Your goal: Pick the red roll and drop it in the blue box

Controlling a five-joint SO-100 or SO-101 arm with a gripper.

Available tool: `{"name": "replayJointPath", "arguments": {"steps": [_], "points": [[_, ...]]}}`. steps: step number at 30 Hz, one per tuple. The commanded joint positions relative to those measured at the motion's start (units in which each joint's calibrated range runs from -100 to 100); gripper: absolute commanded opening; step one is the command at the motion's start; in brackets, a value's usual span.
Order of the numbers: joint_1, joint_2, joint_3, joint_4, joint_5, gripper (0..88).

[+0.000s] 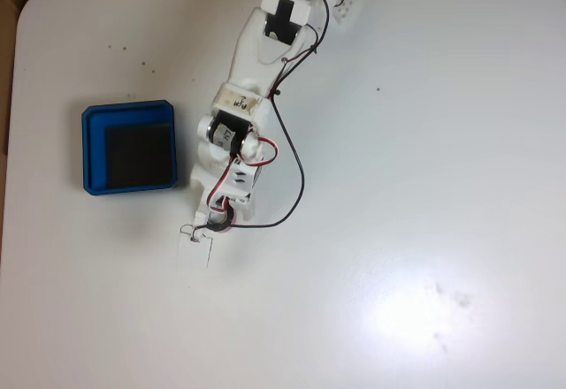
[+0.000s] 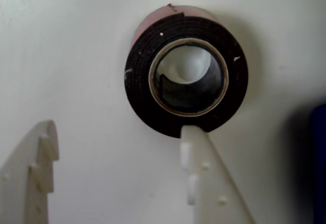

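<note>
In the wrist view the red roll (image 2: 186, 76) lies flat on the white table, showing its dark top ring, pale core and a strip of red side at the top. My gripper (image 2: 119, 130) is open just below it. The right finger (image 2: 198, 158) has its tip at the roll's near edge, while the left finger (image 2: 41, 158) stands well off to the left. Seen from the fixed view, the gripper (image 1: 208, 230) points down at the table right of the blue box (image 1: 93, 150), and the arm hides most of the roll. A blurred edge of the blue box (image 2: 320, 158) shows at far right.
The white arm (image 1: 265, 62) reaches from the top edge of the table down toward the centre, with red and black cables (image 1: 296, 186) looping to its right. The table's left edge (image 1: 11, 141) lies just beyond the box.
</note>
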Motion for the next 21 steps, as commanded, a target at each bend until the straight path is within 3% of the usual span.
{"name": "replayJointPath", "arguments": {"steps": [1, 21], "points": [[1.1, 0.8, -3.9, -4.5, -0.2, 22.7], [1.3, 3.6, -3.2, -4.7, -0.1, 22.8]]}}
